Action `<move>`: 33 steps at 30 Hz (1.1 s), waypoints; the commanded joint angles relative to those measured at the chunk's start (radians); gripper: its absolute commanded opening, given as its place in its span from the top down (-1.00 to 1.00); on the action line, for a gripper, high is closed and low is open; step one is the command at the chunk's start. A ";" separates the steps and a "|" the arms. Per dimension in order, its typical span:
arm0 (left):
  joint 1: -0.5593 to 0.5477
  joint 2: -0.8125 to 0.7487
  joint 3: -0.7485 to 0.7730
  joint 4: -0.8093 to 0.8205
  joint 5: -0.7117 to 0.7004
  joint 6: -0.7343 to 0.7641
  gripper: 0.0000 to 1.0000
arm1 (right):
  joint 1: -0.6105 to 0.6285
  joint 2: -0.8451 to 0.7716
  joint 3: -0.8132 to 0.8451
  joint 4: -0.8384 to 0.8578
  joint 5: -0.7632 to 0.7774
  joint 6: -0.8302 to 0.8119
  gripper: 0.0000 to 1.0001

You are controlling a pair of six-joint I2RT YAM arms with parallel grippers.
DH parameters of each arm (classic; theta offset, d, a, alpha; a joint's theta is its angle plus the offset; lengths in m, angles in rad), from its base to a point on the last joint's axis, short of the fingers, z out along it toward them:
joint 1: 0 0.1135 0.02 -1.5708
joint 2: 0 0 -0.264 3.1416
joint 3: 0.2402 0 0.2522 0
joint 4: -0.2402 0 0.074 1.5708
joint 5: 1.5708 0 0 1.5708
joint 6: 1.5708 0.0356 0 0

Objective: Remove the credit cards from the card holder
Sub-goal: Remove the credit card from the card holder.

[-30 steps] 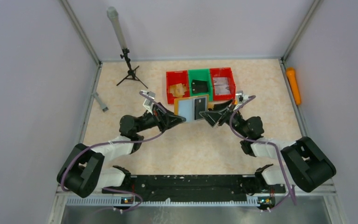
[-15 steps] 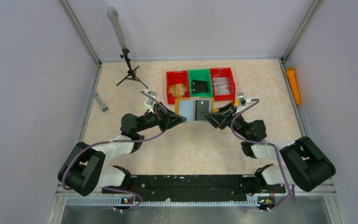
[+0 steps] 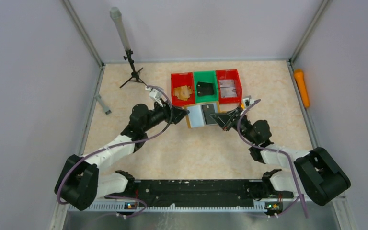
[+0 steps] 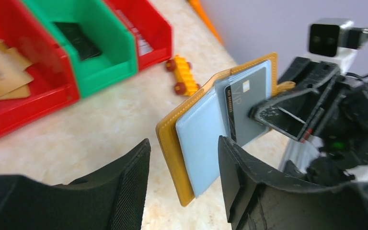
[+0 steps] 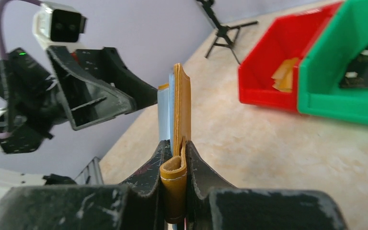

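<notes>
The card holder (image 3: 199, 116), a mustard-brown wallet with pale grey lining, hangs open above the table in front of the bins. A dark grey credit card (image 4: 247, 103) with a chip sits in its right pocket. My right gripper (image 5: 175, 151) is shut on the holder's folded side tab (image 5: 173, 179), so the holder (image 5: 182, 108) shows edge-on. My left gripper (image 4: 183, 143) is open; the holder's free left edge (image 4: 172, 153) stands just past its tips, untouched. Several tan credit cards (image 3: 184, 92) lie in the left red bin (image 3: 175, 81).
A green bin (image 3: 205, 76) holding a black object and a second red bin (image 3: 230, 76) stand beside the first one. A yellow toy block with red ends (image 4: 184, 76) lies near the bins. A tripod (image 3: 133, 74) stands back left and an orange cylinder (image 3: 302, 87) lies by the right wall.
My left gripper has opened and let go of the holder's left edge. My right gripper has shut on the tab side. The holder's left end shifted slightly away from the bins.
</notes>
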 commanded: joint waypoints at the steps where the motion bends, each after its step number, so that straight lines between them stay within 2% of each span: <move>1: -0.038 -0.038 0.053 -0.218 -0.223 0.100 -0.15 | -0.008 -0.026 0.076 -0.183 0.130 -0.083 0.96; 4: -0.063 -0.059 0.041 -0.193 -0.200 0.131 -0.04 | -0.008 -0.023 0.070 -0.212 0.190 -0.080 0.96; 8: -0.081 -0.002 0.035 -0.060 -0.009 0.106 0.26 | -0.008 0.002 0.065 -0.172 0.177 -0.055 0.97; 12: -0.096 0.115 0.077 0.034 0.134 0.035 0.39 | -0.008 0.040 0.062 -0.090 0.117 -0.026 0.96; 20: -0.098 0.214 0.092 0.136 0.199 -0.047 0.39 | -0.006 0.119 0.058 0.073 -0.003 0.054 1.00; 23: -0.097 0.227 0.092 0.160 0.216 -0.062 0.49 | -0.003 0.157 0.066 0.130 -0.051 0.078 1.00; 27: -0.096 0.235 0.094 0.162 0.211 -0.065 0.52 | 0.004 0.178 0.073 0.169 -0.085 0.092 1.00; 31: -0.093 0.238 0.097 0.141 0.185 -0.057 0.36 | 0.005 0.176 0.071 0.190 -0.098 0.099 1.00; 33: -0.091 0.236 0.100 0.117 0.163 -0.047 0.35 | 0.006 0.177 0.069 0.207 -0.102 0.113 1.00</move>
